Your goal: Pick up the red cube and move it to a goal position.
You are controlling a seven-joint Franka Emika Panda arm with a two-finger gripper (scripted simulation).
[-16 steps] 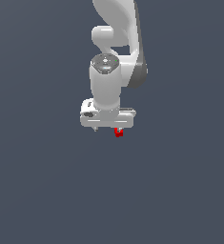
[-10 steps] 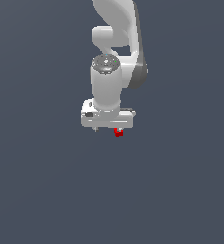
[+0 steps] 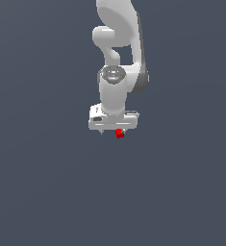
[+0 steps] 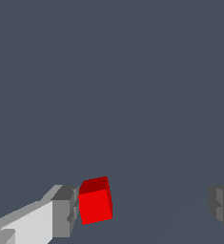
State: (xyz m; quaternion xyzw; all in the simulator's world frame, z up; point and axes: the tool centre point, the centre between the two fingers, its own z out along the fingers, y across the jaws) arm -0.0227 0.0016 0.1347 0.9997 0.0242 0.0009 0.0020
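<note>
The red cube (image 3: 119, 133) is a tiny bright red block on the flat grey floor, showing just under the white hand in the exterior view. My gripper (image 3: 113, 130) points straight down over it. In the wrist view the cube (image 4: 95, 206) lies between the two fingers, right next to one grey fingertip (image 4: 65, 212). The other fingertip (image 4: 222, 206) stands far off it. The gripper (image 4: 142, 209) is open and holds nothing. Whether the near fingertip touches the cube I cannot tell.
The plain dark grey floor (image 3: 47, 182) stretches all round with no other objects on it. The white arm (image 3: 117, 43) rises above the hand toward the top of the exterior view.
The hand has come down a little over the cube. The cube has not moved and the jaws stay apart.
</note>
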